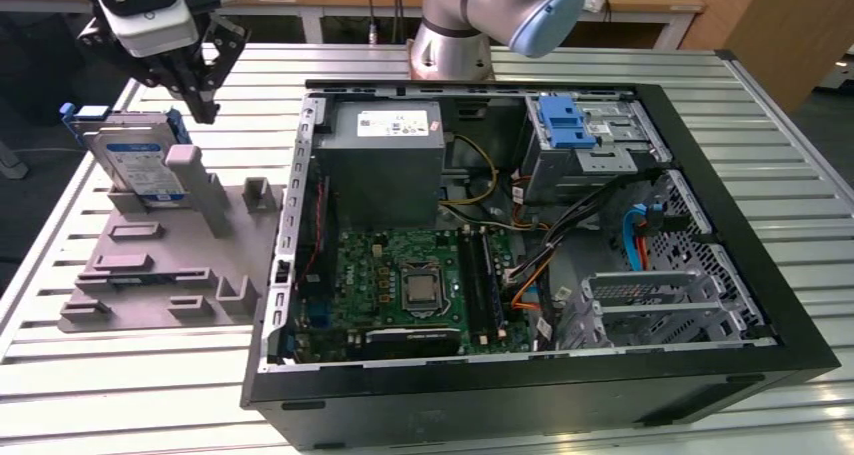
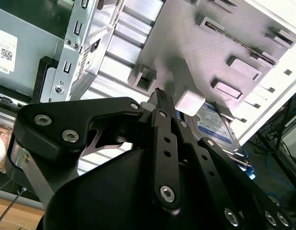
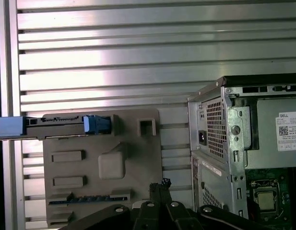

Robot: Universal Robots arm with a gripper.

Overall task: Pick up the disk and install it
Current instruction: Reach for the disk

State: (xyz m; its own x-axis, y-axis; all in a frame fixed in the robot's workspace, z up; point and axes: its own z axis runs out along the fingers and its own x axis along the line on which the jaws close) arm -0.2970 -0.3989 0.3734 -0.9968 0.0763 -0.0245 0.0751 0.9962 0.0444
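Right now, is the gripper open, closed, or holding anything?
Gripper: shut, holding nothing, apart from the disk, which stands upright in the grey holder.

Open computer case (image 1: 534, 395) beside grey holder (image 1: 160, 260) on slatted table (image 1: 134, 395).

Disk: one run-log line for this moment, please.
disk: upright in grey holder, not yet picked | gripper: shut, empty, apart from disk | computer case: open

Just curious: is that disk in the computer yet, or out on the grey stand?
Out. The disk stands on edge in the grey stand, beside the open computer case.
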